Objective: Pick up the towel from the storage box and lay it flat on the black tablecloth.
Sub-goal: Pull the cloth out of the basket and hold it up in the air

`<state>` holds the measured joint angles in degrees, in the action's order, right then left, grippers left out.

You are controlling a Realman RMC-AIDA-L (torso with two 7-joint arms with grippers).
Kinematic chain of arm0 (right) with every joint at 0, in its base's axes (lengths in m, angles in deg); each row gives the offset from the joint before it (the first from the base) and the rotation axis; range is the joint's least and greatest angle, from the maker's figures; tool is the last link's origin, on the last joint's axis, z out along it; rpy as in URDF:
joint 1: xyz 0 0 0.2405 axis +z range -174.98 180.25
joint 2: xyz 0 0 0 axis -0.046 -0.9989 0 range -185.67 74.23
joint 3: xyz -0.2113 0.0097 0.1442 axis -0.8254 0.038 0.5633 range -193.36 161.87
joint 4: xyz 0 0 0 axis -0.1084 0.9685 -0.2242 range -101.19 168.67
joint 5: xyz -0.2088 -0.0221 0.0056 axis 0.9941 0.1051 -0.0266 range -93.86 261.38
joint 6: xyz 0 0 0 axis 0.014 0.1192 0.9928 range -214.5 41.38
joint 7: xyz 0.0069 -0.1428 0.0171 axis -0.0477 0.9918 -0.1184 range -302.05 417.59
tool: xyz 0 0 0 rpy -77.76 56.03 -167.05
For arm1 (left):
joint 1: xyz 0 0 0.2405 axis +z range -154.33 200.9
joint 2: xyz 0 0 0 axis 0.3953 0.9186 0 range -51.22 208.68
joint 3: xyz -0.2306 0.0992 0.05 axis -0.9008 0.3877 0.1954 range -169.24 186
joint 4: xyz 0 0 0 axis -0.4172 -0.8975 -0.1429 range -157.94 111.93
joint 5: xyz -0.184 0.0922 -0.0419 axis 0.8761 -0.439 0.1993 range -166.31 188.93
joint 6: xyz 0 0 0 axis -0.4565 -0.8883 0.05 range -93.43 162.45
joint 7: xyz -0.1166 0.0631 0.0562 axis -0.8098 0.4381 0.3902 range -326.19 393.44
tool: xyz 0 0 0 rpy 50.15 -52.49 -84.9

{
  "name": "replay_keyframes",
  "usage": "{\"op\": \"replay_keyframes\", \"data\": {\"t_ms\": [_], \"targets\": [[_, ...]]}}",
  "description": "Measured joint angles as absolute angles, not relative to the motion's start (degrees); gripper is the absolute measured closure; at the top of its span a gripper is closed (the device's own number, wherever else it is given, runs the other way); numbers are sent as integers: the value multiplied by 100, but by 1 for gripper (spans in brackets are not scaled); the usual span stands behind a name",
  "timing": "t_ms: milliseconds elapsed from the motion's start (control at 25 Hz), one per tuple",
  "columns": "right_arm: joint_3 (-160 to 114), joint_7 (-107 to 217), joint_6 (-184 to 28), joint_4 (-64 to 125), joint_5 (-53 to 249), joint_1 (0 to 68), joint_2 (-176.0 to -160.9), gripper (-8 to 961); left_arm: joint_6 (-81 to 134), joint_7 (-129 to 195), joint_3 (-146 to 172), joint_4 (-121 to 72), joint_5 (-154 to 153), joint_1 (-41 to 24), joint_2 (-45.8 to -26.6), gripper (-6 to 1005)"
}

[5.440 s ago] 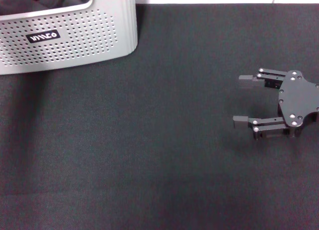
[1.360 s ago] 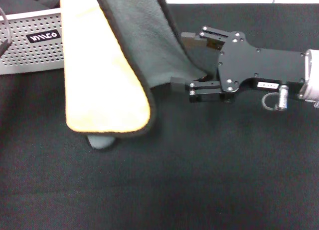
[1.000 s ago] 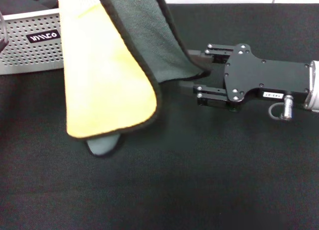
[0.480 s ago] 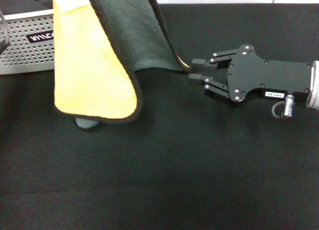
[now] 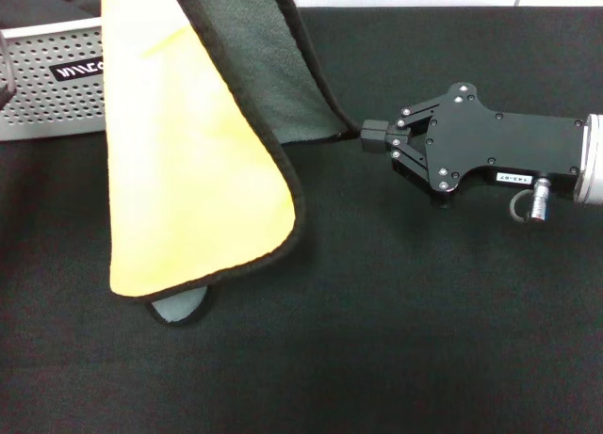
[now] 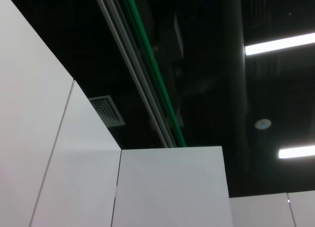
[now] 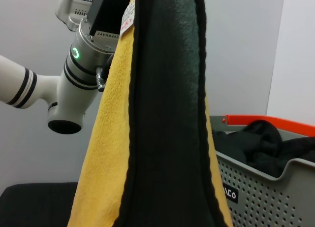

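Note:
The towel (image 5: 188, 170) hangs in the air over the black tablecloth (image 5: 377, 340), yellow face toward me, grey-green face behind, black trim all round. Its lowest tip touches the cloth near the left. My right gripper (image 5: 372, 135) reaches in from the right and is closing on the towel's right edge. In the right wrist view the towel (image 7: 162, 113) drops from my left gripper (image 7: 115, 5), which holds its top by the white label. The storage box (image 5: 52, 86) stands at the back left, partly hidden behind the towel.
Dark clothes (image 7: 266, 143) lie inside the storage box (image 7: 266, 192), which has an orange strip on its far rim. The left wrist view shows only ceiling and white panels. Black cloth stretches bare in front of and to the right of the towel.
The towel came up out of the box, held from above. In the last half second the right gripper's fingers have been closing on its right edge, and its yellow flap swung lower toward me.

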<state>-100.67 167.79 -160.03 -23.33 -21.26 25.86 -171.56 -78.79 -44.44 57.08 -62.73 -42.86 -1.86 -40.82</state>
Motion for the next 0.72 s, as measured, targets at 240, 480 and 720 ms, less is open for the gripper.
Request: {"op": "replay_keyframes", "data": {"t_ms": [240,480,720], "targets": [[-10067,16777,-16018,-2373,-2075,2580,-17138,930,-7962,-4456,5902,-6244,-4318,-130,-4073,975],[-10022,16701,-16006,-2735,-1791,2431,-17132,955,-8035,-4474,5938,-6266,-4303,-6,-4075,975],[-10014,16643,-16090,-2787,-1769,2373,-17123,950,-8045,-4476,5927,-6273,-4262,-8,-4062,975]]}}
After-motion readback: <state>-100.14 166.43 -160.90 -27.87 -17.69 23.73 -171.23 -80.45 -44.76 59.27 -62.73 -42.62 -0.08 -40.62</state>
